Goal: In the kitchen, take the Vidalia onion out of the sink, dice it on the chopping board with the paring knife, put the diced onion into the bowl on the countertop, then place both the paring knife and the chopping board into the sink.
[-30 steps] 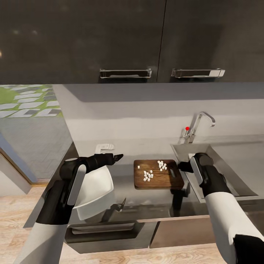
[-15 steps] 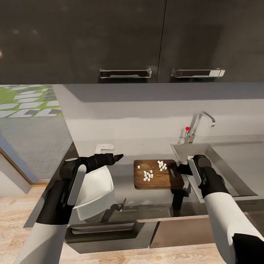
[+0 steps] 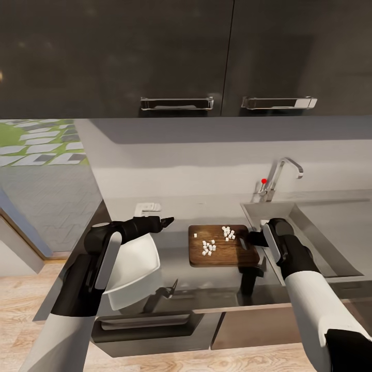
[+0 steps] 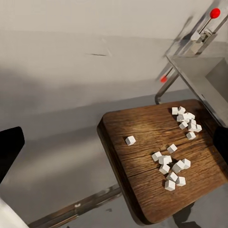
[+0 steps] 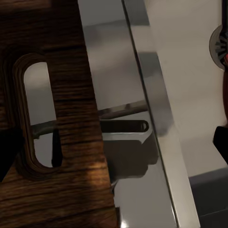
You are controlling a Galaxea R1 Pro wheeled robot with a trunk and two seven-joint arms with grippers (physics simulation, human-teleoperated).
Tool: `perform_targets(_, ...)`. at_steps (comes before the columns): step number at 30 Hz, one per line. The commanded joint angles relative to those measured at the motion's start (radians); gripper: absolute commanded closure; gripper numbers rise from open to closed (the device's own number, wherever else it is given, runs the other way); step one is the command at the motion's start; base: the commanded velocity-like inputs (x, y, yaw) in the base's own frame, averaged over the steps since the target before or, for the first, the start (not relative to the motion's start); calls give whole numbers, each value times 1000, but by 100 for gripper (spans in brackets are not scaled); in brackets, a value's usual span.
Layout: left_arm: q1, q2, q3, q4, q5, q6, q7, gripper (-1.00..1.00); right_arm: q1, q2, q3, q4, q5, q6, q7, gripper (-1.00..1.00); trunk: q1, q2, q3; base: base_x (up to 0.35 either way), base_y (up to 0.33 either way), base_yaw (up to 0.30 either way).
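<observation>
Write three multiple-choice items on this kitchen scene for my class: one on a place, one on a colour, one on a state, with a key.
1. Where do the diced onion pieces lie?
A. in the bowl
B. on the chopping board
C. in the sink

2. What colour is the small knob beside the tap?
A. red
B. blue
C. green

3. How does the chopping board lie?
A. flat on the countertop
B. upright against the wall
C. in the sink

Key: 1 B, the white cubes sit on the brown wood; 2 A, a red dot shows by the tap; 3 A, the board rests flat on the grey countertop, next to the sink.
</observation>
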Motion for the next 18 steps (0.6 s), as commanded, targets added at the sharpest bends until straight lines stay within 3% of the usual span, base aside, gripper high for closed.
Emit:
perform_targets(1,-1,0,1,-1,-2,5,-4,-100,-1,0,1,-1,-8,3,-7,-100,1,-2,-2,0,0,0)
perform_targets(18,-1,0,1,-1,-2,5,-4,-100,-1,2,7,-3,-8,3,-8,-100,1,-2,-2,0,0,0)
